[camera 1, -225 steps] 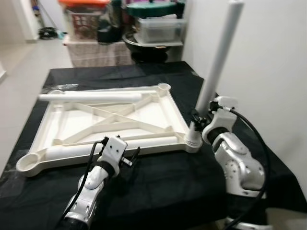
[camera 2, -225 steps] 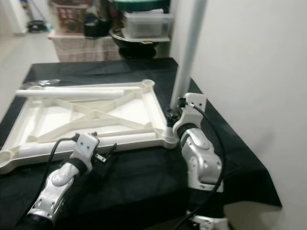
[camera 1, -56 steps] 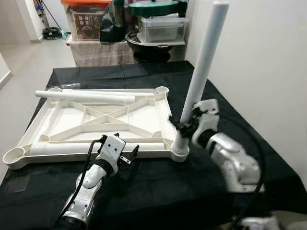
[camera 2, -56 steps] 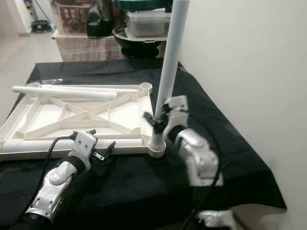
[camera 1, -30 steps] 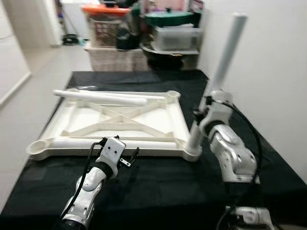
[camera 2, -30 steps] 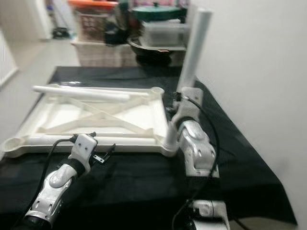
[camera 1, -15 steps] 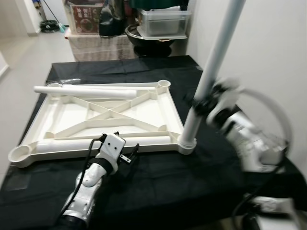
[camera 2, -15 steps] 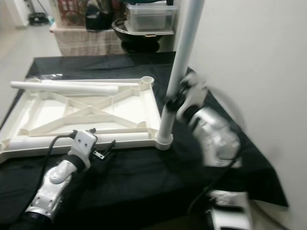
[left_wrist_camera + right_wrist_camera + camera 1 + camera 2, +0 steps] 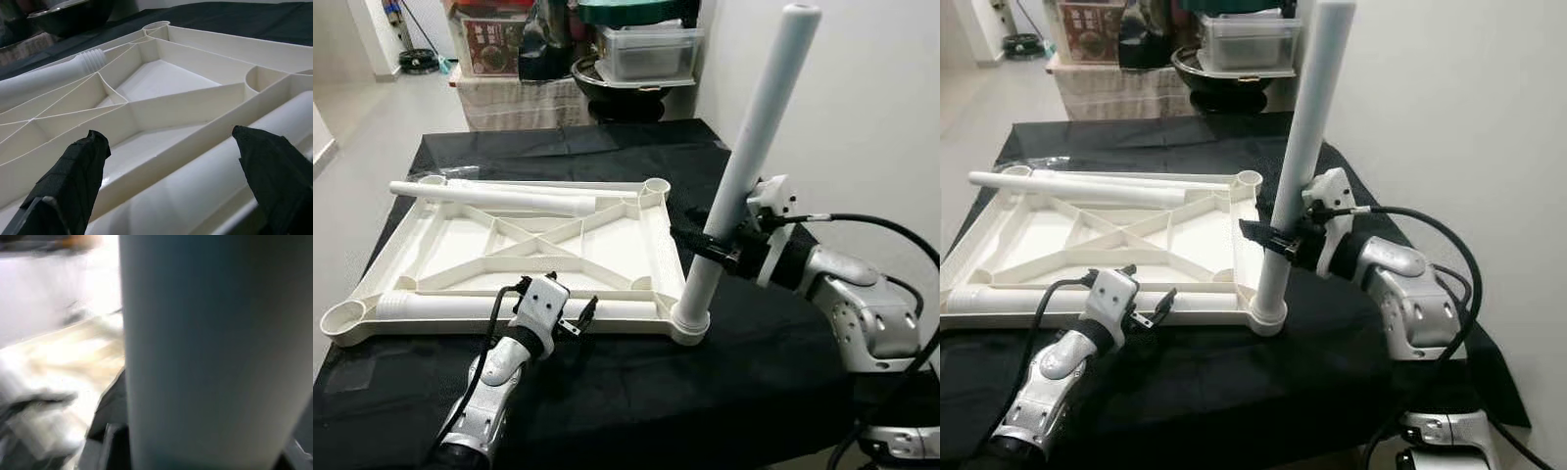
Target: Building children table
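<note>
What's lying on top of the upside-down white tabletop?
Three loose white legs lie on the tabletop: two across its far edge, one along its near edge. What lies under the tabletop is hidden, apart from the black cloth around it.

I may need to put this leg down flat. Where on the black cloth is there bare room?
Bare cloth runs along the near edge in front of the tabletop frame, between the two arms, and a strip lies beyond the frame. The frame itself is crowded: three loose legs lie on it. The right gripper holds the upright leg at the near right corner.
</note>
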`<state>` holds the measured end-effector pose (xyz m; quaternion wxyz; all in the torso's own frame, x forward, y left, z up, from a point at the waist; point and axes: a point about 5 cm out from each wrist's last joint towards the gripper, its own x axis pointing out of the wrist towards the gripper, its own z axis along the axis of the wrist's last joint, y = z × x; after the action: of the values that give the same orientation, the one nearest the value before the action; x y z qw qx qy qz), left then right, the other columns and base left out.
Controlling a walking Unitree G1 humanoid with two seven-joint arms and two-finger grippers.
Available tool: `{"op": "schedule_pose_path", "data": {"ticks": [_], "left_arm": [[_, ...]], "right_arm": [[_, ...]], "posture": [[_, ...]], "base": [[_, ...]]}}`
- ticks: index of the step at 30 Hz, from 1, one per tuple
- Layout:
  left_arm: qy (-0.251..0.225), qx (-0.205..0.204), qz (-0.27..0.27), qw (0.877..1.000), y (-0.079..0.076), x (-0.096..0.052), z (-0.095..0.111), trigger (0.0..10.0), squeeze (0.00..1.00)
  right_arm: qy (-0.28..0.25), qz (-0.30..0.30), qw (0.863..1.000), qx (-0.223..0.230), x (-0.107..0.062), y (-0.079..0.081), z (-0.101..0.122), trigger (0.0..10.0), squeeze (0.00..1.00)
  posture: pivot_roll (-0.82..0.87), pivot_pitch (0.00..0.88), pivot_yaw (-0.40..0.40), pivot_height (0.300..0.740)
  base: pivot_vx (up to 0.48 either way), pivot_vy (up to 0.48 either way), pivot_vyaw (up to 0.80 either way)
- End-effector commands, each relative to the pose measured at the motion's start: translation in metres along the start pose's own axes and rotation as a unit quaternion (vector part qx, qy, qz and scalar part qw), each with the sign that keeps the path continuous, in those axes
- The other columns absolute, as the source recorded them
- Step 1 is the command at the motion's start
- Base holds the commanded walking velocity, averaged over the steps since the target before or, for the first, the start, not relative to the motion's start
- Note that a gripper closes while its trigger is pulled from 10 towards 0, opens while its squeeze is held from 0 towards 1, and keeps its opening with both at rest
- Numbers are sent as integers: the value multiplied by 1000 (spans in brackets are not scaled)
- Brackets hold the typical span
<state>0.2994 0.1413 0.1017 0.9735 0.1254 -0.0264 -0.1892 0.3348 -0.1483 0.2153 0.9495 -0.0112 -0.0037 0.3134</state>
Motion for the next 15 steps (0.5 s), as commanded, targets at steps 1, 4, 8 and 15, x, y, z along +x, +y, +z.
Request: {"op": "schedule_pose_path", "data": {"ticks": [1,4,8,15], "left_arm": [[12,-1,-5,1000,-1,-2,-4,10000,0],[12,0,-5,1000,-1,-2,-4,10000,0],[9,-1,-11,1000,-4,0,-3,10000,0],[10,-1,-10,1000,-3,0,-3,10000,0]], "right_arm": [[134,-246,959,35,-2,-23,-53,0,0],[144,-336,928,68,-10,-29,-63,0,0],[153,-448,878,77,-31,-25,-74,0,0],[94,-416,900,95,-20,-26,-50,10000,0]], "posture": [[6,0,-60,740],[6,0,-60,740],[2,0,-54,740],[-3,0,-51,740]], "base": [[0,0,0],[0,0,0],[0,0,0],[0,0,0]]}}
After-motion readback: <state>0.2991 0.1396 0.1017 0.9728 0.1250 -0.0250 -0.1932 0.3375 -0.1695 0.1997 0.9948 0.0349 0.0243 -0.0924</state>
